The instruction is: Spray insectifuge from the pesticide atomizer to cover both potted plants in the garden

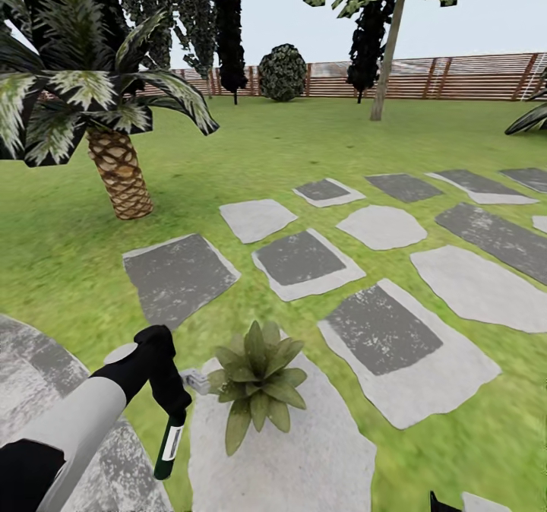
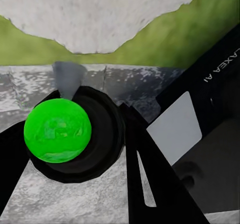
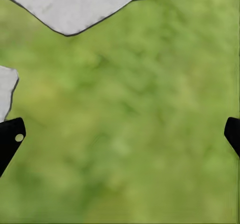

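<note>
Beside the potted plant (image 1: 258,384), the pesticide atomizer (image 1: 170,447) hangs upright.

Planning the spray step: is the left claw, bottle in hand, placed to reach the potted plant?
Probably yes: the left claw holds the pesticide atomizer right beside the potted plant, nothing between them.
</note>
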Robot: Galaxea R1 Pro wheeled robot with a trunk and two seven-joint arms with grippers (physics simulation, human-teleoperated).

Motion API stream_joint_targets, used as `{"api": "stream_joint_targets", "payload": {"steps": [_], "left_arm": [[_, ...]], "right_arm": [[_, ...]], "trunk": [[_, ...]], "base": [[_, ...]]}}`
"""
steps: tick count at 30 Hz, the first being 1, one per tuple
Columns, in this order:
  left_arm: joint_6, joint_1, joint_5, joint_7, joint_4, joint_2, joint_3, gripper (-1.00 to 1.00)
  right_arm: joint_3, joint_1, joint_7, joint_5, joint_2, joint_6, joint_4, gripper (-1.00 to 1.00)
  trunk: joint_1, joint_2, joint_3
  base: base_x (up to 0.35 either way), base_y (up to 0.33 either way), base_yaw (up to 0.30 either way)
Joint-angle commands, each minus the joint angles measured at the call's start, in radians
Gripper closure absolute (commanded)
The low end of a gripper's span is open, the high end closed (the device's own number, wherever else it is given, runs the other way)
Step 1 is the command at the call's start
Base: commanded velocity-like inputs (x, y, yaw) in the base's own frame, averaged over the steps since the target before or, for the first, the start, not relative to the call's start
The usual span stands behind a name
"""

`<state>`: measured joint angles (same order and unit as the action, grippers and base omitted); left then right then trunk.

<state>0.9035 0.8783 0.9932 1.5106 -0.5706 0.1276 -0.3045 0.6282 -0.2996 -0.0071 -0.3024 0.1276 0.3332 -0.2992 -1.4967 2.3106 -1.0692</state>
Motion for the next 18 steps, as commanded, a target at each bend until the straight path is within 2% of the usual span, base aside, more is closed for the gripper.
{"api": "stream_joint_targets", "payload": {"steps": [1, 10, 18], "left_arm": [[0.011, 0.001, 0.007, 0.01, -0.002, 0.001, -0.004, 1.0], [0.012, 0.001, 0.007, 0.01, -0.002, 0.0, -0.002, 1.0], [0.012, 0.002, 0.007, 0.01, -0.002, 0.001, -0.002, 1.0]], "right_arm": [[0.007, -0.001, -0.001, -0.011, 0.0, 0.004, 0.002, -1.0], [0.007, -0.001, -0.001, -0.011, 0.0, 0.004, 0.002, -1.0], [0.007, -0.001, -0.001, -0.011, -0.002, 0.004, 0.002, -1.0]], "trunk": [[0.0, 0.0, -0.001], [0.0, 0.0, -0.001], [0.0, 0.0, -0.001]], "base": [[0.0, -0.254, 0.03], [-0.049, -0.271, 0.005], [-0.155, -0.249, 0.232]]}}
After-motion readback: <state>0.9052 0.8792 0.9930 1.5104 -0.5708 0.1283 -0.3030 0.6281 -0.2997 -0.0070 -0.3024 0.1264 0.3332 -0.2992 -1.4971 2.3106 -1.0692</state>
